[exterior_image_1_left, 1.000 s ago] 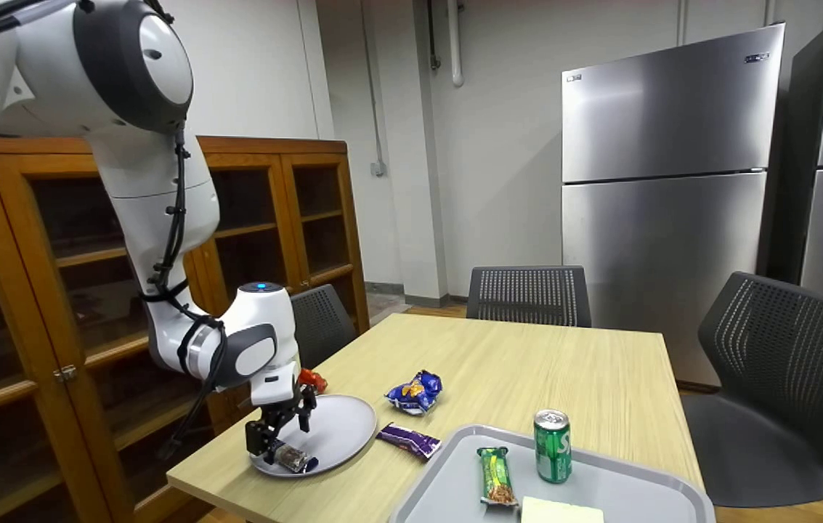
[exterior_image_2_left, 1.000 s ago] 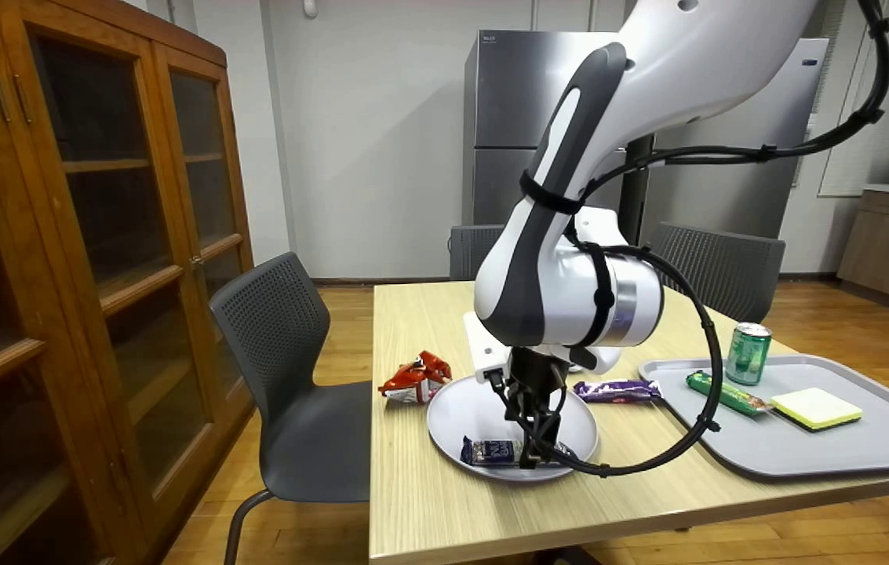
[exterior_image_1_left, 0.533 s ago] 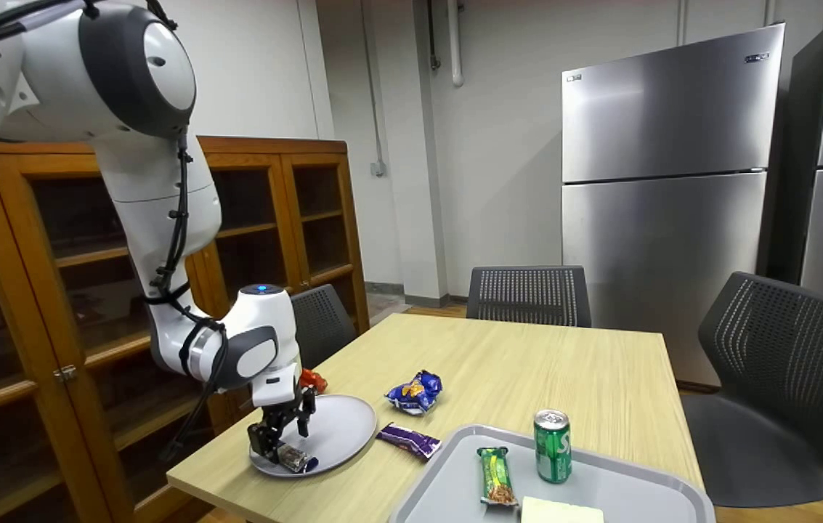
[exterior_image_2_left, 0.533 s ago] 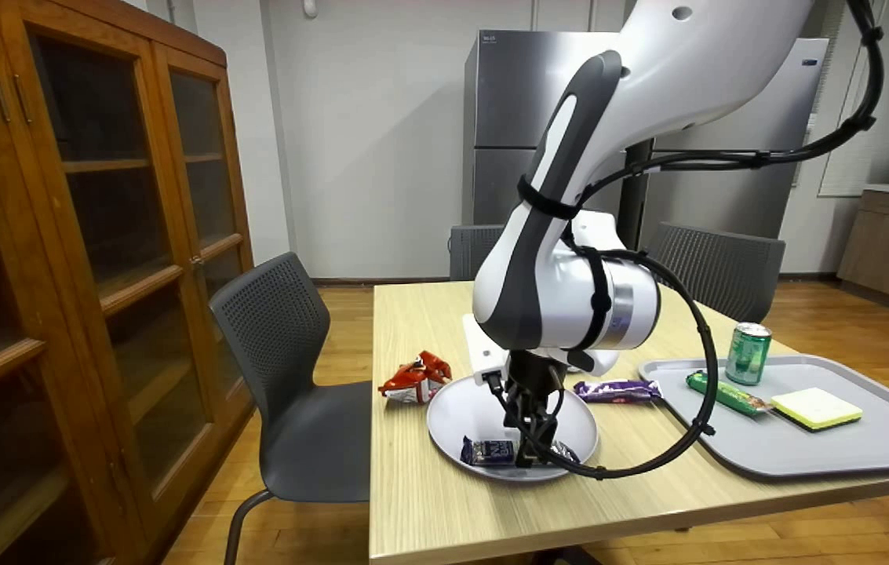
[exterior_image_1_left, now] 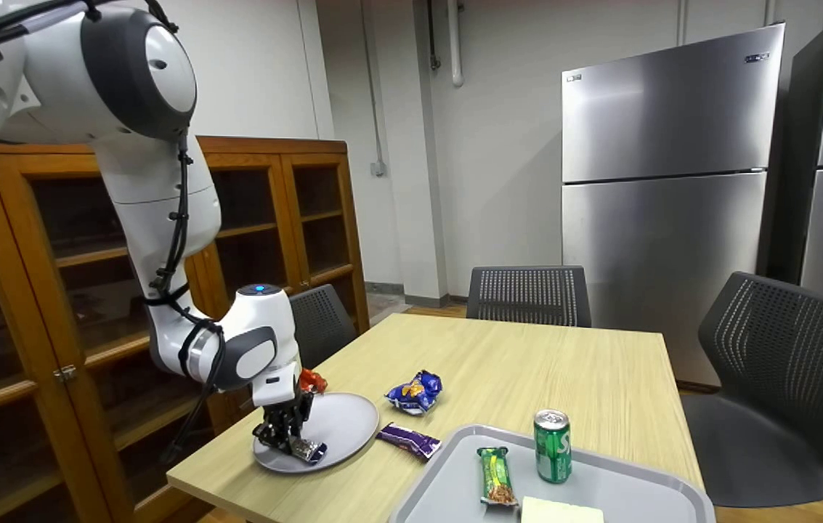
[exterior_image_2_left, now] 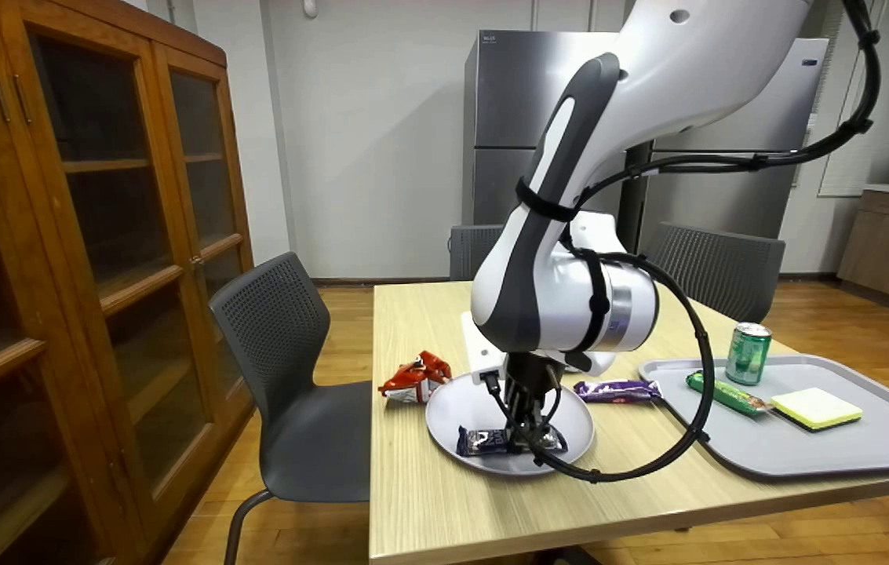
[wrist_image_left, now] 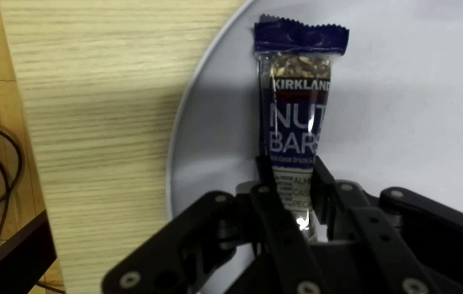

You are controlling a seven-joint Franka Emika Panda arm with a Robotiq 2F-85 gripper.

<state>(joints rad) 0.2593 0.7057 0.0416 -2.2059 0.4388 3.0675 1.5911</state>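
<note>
Clasped the nut bar [wrist_image_left: 294, 128] with the gripper [wrist_image_left: 291, 169], toward 9 o'clock on the plate [wrist_image_left: 403, 122] in the wrist view; seemed light, fairly stiff, slick-wrapped, best pinched across mid-length.

In both exterior views, a glass-doored wooden cabinet [exterior_image_2_left: 142, 291] and two stainless-steel refrigerators [exterior_image_1_left: 665, 232] stand before off-white walls [exterior_image_2_left: 373, 86]; gray perforated-back chairs [exterior_image_1_left: 781, 341] stand at the sides of a light wood-grain table [exterior_image_1_left: 513, 370], plank flooring [exterior_image_2_left: 346, 329] lies below, and a soft diagonal shadow [exterior_image_2_left: 424, 188] crosses one wall
</note>
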